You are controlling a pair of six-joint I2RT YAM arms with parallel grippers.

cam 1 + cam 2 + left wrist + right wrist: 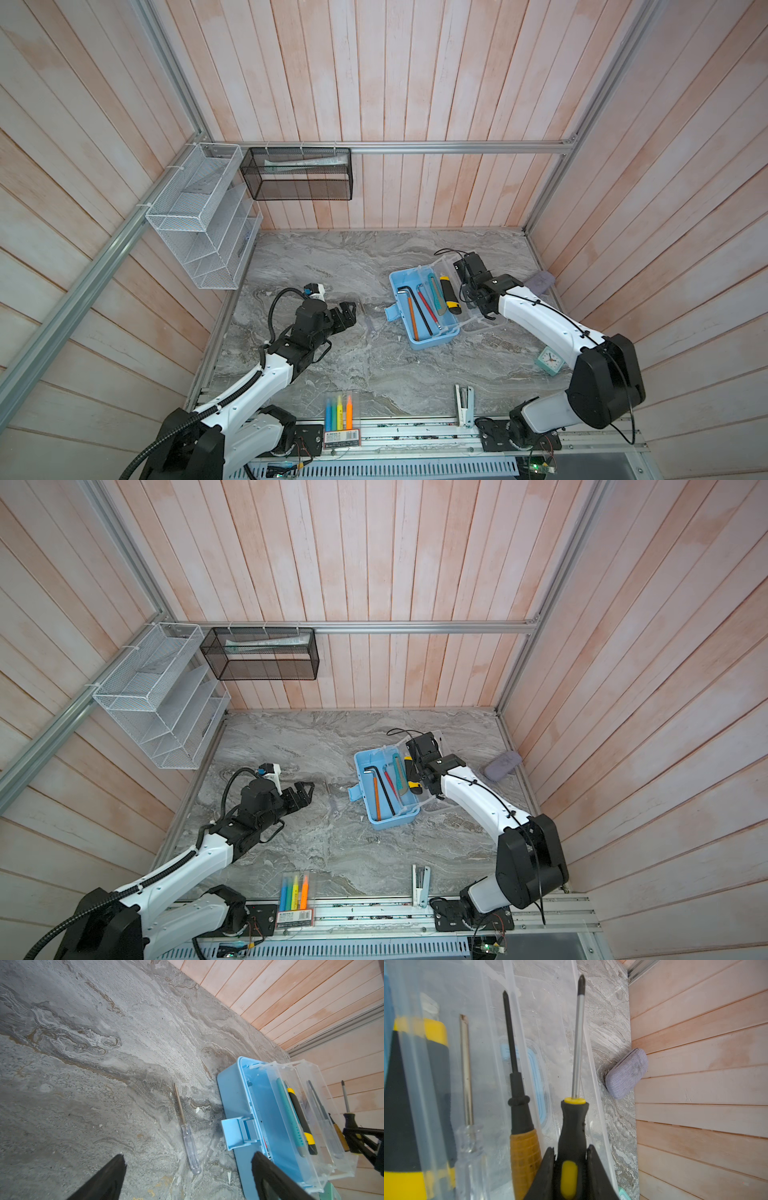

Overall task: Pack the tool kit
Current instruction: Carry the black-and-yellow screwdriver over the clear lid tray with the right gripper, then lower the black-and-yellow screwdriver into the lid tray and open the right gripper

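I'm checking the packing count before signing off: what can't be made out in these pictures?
- Right hand: in both top views its grip on the black-and-yellow-handled screwdriver is hidden under its own wrist.
- Yellow-and-black utility knife, right wrist view: blurred, cut off by the edge.
- Loose thin clear-handled screwdriver, top views: too small for detail.
- Clear pack of coloured highlighters, top views: label print too small to read.

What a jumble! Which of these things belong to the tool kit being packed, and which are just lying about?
Belongs to the job: light blue box, hex keys, utility knife, clear-handled screwdriver outside the box, black-and-yellow screwdriver held in the right gripper.

Just lying about: highlighter pack, white stapler, small clock, grey case.
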